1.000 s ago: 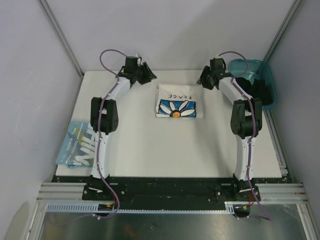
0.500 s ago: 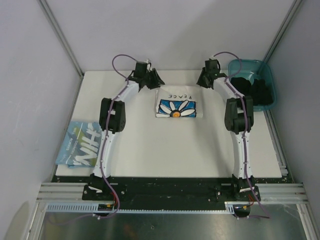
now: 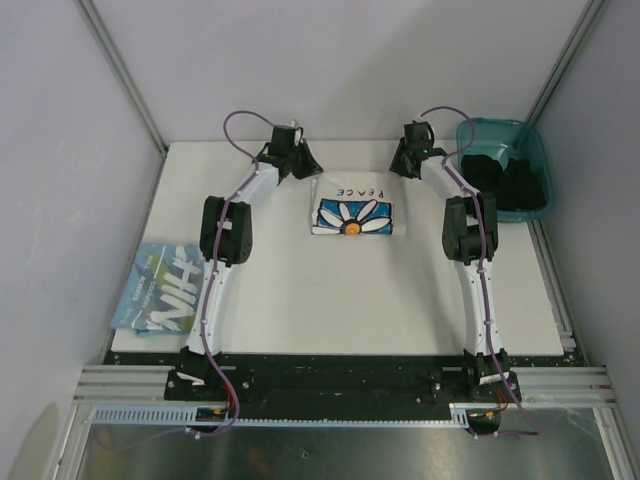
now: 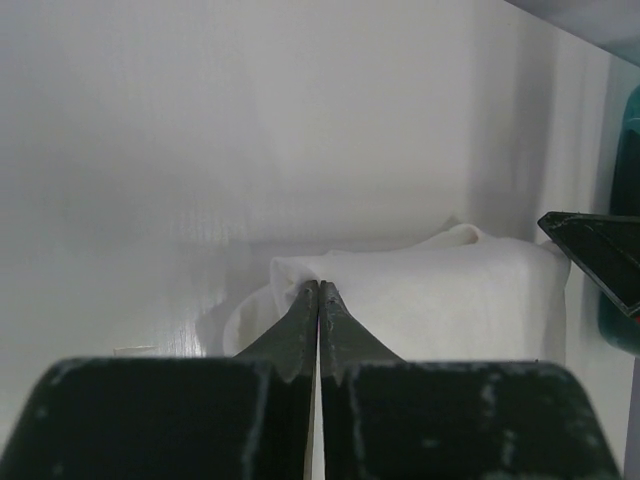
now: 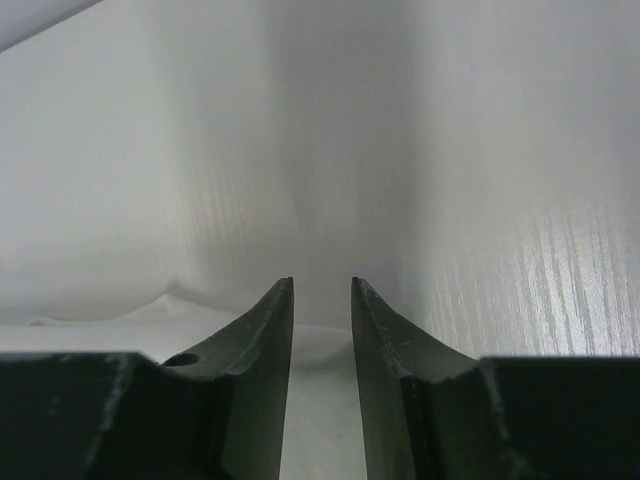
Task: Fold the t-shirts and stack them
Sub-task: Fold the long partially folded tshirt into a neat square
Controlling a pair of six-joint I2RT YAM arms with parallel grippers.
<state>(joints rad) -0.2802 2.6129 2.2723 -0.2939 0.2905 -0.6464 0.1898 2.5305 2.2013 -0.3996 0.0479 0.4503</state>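
Nearest the arm bases, well behind the left end effector and off to its outer side: folded white cotton t-shirt with light-blue graphic and white letters. Lies at the near left edge of the white worktop, partly over the side.

Further out, between the two end effectors and slightly nearer than both: folded white cotton t-shirt with blue square daisy print and black lettering. Lies flat, print up.

Left end effector closed, tips pressed together, no cloth seen between them. Sits right at the far left corner of the daisy t-shirt.

Right end effector stands partly open with a narrow, empty gap, just off the far right corner.

Beyond the right end effector, on its outer side: teal rectangular plastic bin, dark items inside.
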